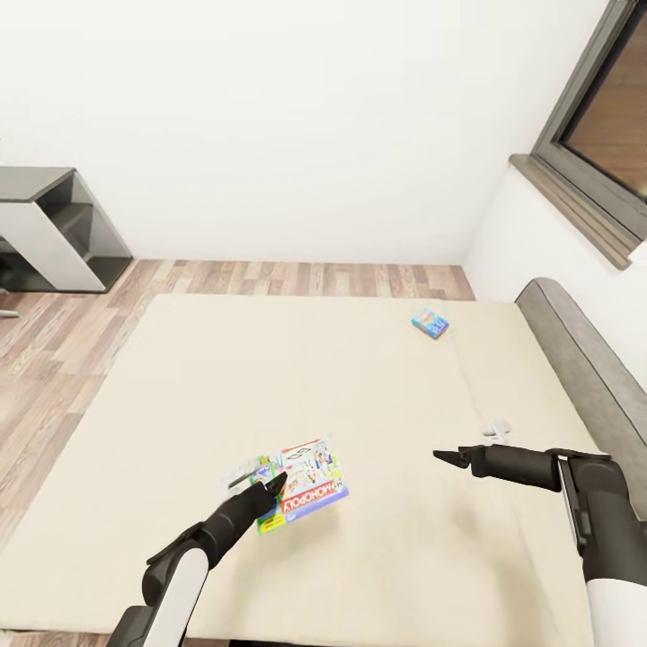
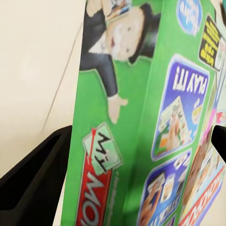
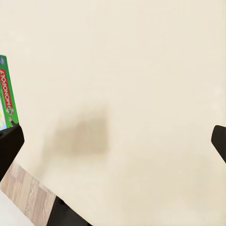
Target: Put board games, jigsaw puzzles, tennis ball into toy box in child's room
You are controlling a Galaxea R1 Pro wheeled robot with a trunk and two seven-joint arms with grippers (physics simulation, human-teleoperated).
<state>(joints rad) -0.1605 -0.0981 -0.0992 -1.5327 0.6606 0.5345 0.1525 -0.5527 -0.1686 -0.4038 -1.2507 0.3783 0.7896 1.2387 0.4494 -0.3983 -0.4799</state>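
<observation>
The left hand reaches over the near part of the cream bed and is closed on the green Monopoly board game, whose box sits tilted between its dark fingers; in the left wrist view the box's green edge with the red "Monopoly" lettering stands between the two pads, its colourful printed face angled away; the right hand hangs over the bed off to the right of that box, well apart from it, its fingers spread wide with nothing between them; the right wrist view looks down on bare cream cover, with a slice of the green box at one edge; a second, teal-blue board game lies flat near the far side of the bed, close to the grey padded headboard; beyond the bed runs wood-plank floor, and a grey-and-white desk stands by the white wall
</observation>
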